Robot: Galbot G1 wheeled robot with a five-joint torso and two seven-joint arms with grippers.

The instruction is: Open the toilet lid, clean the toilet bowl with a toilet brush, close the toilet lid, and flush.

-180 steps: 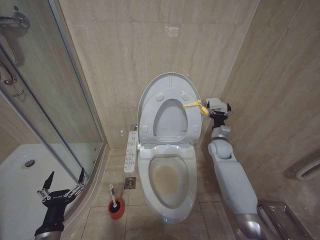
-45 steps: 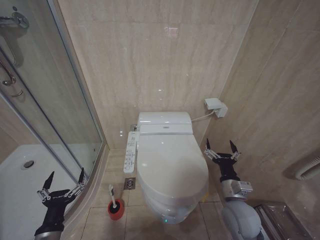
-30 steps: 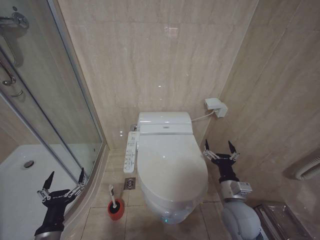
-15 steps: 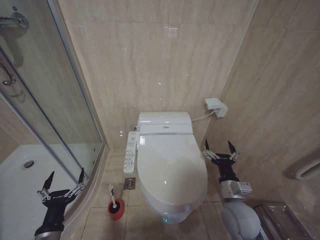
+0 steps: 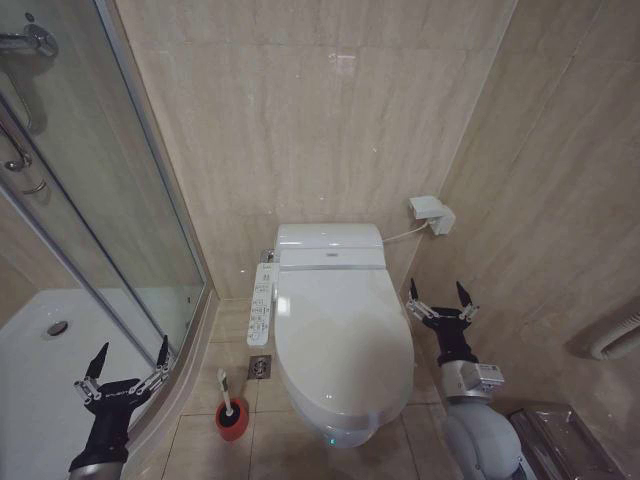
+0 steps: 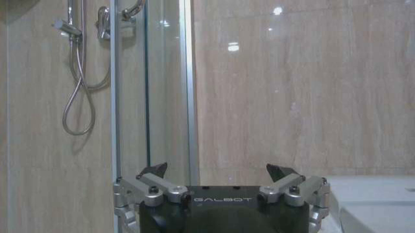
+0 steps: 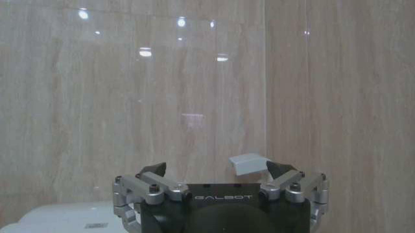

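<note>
I see the toilet lid point(image 5: 343, 335) shut flat over the bowl. The toilet brush point(image 5: 227, 393) stands in its red cup point(image 5: 232, 420). Left gripper point(image 5: 125, 374) and right gripper point(image 5: 438, 297) are both spread, holding nothing.

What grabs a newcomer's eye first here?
The toilet lid, shut, glossy white, fills the middle against the beige tiled wall. The right gripper hovers open beside it, the left gripper open by the shower glass. On the floor between them, the toilet brush stands in its red holder.
</note>
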